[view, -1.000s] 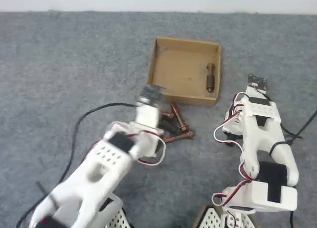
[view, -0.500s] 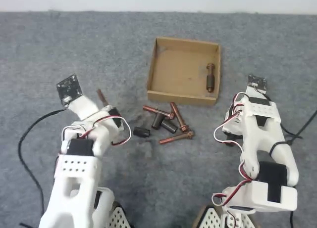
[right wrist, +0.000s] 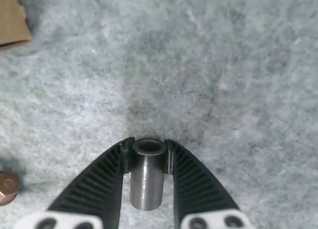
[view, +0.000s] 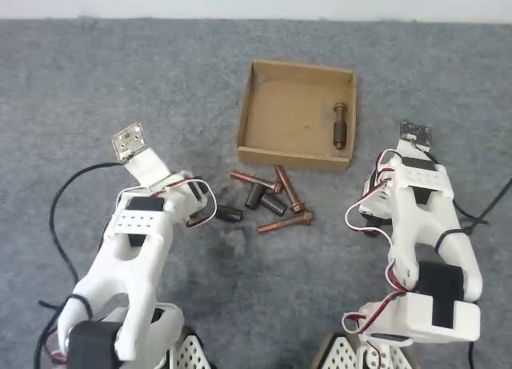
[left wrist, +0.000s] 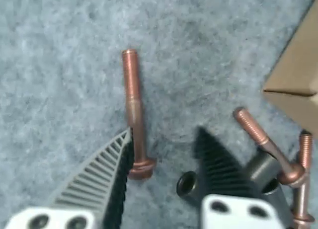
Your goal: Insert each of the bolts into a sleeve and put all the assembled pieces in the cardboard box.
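Looking down in the high view, the cardboard box (view: 288,121) sits toward the far middle of the grey-carpeted counter (view: 96,73). One assembled piece (view: 340,126), a bolt inside a dark sleeve, lies along the box's right-hand wall. Just in front of the box a cluster of loose parts (view: 272,199) rests on the carpet: three copper bolts crossing one another, with three dark sleeves among them. The left arm (view: 136,241) bends toward that cluster from the left. The right arm (view: 420,217) stands folded on the opposite side, apart from the loose parts.

In the left wrist view, the left end effector (left wrist: 164,134) is spread wide and has hold of nothing. A long copper bolt (left wrist: 134,110) lies flat on the carpet with its head right beside one finger; whether the two touch cannot be told. A short black sleeve (left wrist: 186,183) lies near the base of the other finger. Beyond it are a second bolt (left wrist: 258,139), a grey sleeve (left wrist: 263,167) and a corner of the box (left wrist: 295,90).

In the right wrist view, the right end effector (right wrist: 147,142) is clamped on a gripped sleeve (right wrist: 146,184). It sits lengthwise between the two fingers with its open end at their tips, above the carpet. A box corner (right wrist: 12,15) and a copper bolt head (right wrist: 7,187) lie off to one side.
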Available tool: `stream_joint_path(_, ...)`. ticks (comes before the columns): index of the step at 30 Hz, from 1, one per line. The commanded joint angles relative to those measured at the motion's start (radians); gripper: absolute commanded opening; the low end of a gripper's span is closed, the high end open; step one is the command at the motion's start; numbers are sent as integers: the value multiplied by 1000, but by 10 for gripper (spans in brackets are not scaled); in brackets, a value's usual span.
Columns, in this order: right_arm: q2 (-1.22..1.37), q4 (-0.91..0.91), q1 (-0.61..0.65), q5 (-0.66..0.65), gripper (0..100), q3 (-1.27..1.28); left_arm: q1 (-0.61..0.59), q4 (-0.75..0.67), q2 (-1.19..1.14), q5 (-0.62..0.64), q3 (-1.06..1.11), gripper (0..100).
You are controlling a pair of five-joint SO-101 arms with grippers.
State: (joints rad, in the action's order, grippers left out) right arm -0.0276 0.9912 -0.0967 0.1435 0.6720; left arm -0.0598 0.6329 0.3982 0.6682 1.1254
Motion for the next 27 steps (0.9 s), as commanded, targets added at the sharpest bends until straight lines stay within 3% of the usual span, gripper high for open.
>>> stream_joint_path(1,-15,-7,-5,-14,24,-29,-6,83,80,-9,-67,218)
stream_joint_path(8,-15,-7,-5,-15,24,-29,-6,397,180,-311,-170,3)
stream_joint_path(12,-15,-5,-5,-15,24,-29,-6,460,133,-482,-176,14)
stream_joint_path(18,-15,-4,-5,-15,24,-29,-5,483,-20,-841,-183,13)
stream_joint_path(24,-15,-4,-5,-15,24,-29,-2,236,-233,-827,-194,13)
stream_joint_path(27,-15,-4,-5,-15,24,-29,8,219,-293,-813,-246,13)
